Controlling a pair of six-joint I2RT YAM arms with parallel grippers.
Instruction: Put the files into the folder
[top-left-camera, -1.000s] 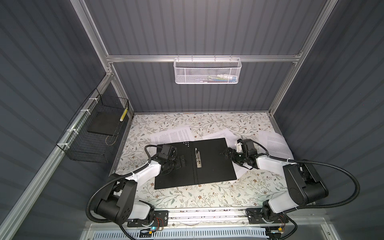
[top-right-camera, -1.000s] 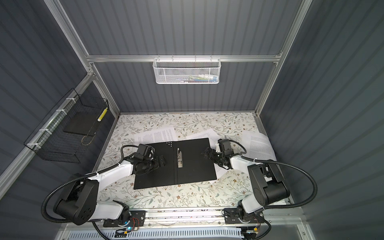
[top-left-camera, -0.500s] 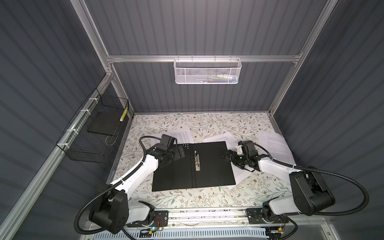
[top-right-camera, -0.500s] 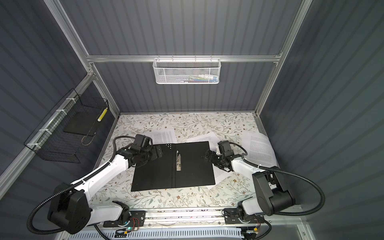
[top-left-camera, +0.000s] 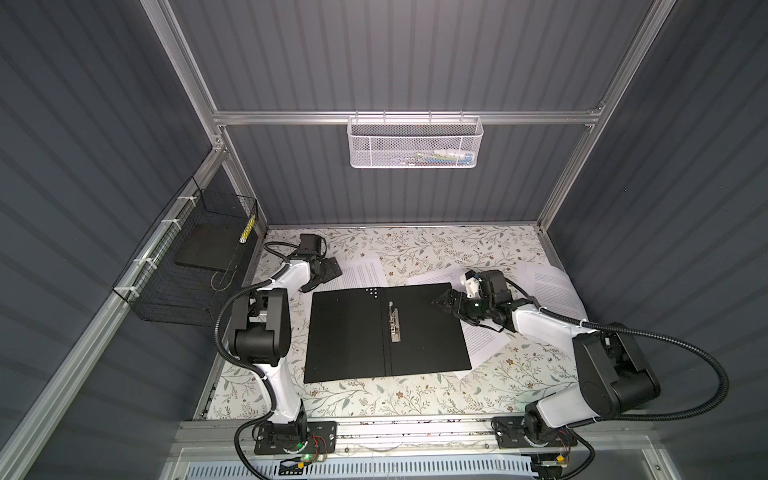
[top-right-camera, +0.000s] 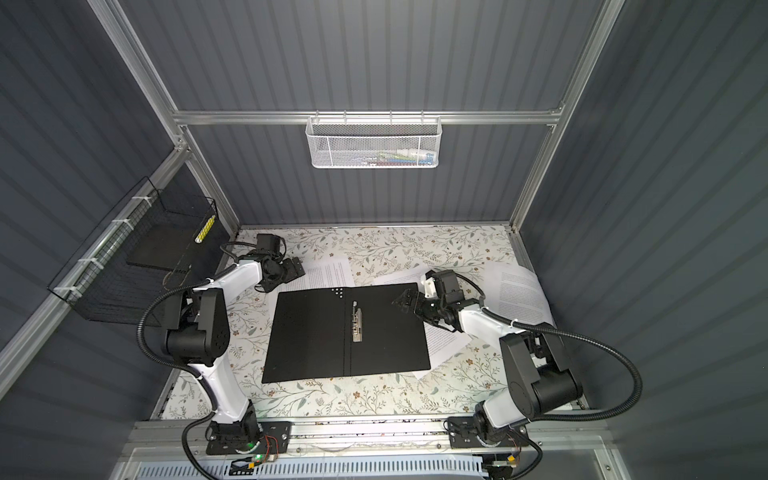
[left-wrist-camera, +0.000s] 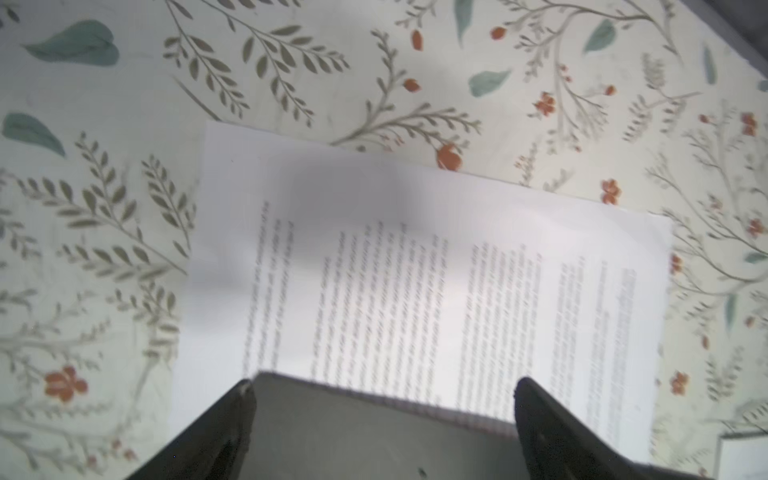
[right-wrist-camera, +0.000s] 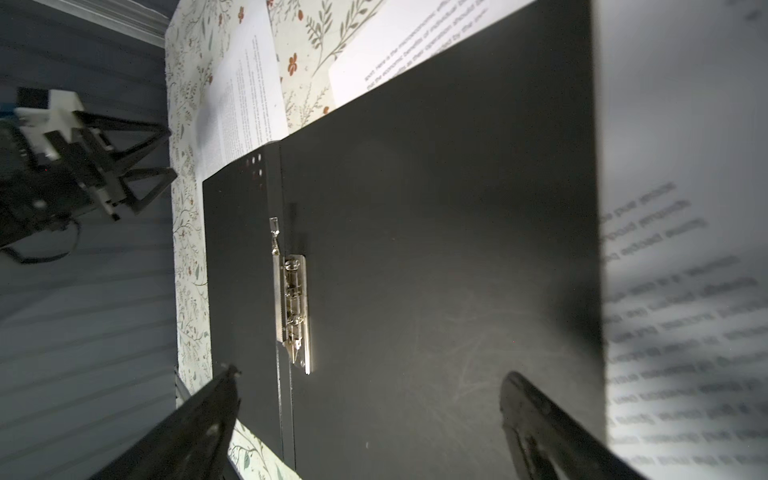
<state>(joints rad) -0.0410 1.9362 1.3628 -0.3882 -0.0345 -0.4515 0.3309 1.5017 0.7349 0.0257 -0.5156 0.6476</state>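
Note:
The folder (top-left-camera: 353, 336) (top-right-camera: 307, 336) lies open in the middle of the table, black inside up, with its metal clip (top-left-camera: 394, 322) (right-wrist-camera: 293, 307) at the spine. White printed files lie around it: one sheet (top-left-camera: 363, 270) (left-wrist-camera: 415, 257) tucked under its back left edge, one (top-left-camera: 484, 343) under its right cover, one (top-left-camera: 552, 291) at the far right. My left gripper (top-left-camera: 322, 275) (left-wrist-camera: 384, 386) is open and empty above the folder's back left corner, over that sheet's edge. Open too, my right gripper (top-left-camera: 446, 305) (right-wrist-camera: 370, 374) hovers over the right cover with nothing held.
A white mesh basket (top-left-camera: 415, 143) hangs on the back wall. On the left wall a black wire basket (top-left-camera: 166, 286) holds a dark slab (top-left-camera: 205, 249). Grey walls close in the floral table (top-left-camera: 374, 395) on three sides.
My left gripper has drawn back from the folder's left cover to its back left corner by the sheet. The right gripper has hardly moved.

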